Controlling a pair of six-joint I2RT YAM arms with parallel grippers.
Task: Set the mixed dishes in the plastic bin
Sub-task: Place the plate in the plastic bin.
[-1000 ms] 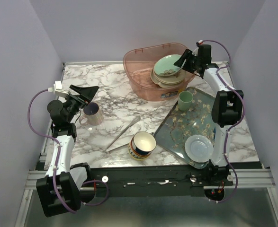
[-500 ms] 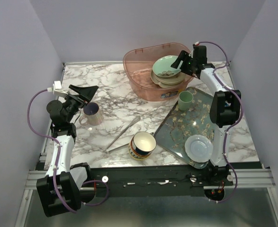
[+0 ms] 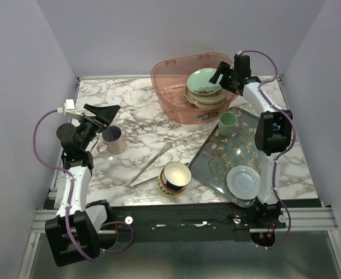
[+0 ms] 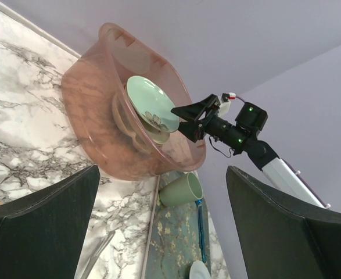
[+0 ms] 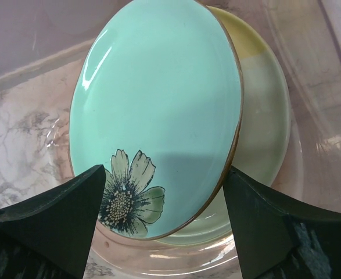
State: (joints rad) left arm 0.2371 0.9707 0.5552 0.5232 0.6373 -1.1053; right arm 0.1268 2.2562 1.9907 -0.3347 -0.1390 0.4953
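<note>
Marble table (image 3: 136, 107): the surface on which you are working, both arms bolted at its near edge.

Plastic bin (image 3: 165, 87): the translucent pink tub at the far side of the table, right of centre.

Floral tray (image 3: 214, 163): it lies flat and at an angle on the right of the table, just in front of the bin.

Mint-green plate (image 3: 204, 80): inside the bin on its right side, tilted on a stack of paler dishes (image 3: 206, 99).

Pale blue plate (image 3: 244, 181): it sits on the tray's near corner.

Navy-and-yellow bowl (image 3: 175, 177): upright on the table, just beside the tray's left edge.

Green mug (image 3: 228, 122): upright on the tray's far end, near the bin.

Lilac mug (image 3: 113, 139): upright on the left of the table, well apart from the bin.

Metal tongs (image 3: 151, 164): they lie between the lilac mug and the bowl.

Right gripper (image 3: 222, 72): yours hangs over the bin's right rim, fingers spread and released, the mint-green plate lying beyond them.

Left gripper (image 3: 103, 111): yours hovers above the lilac mug, fingers spread wide, grasping nothing.
</note>
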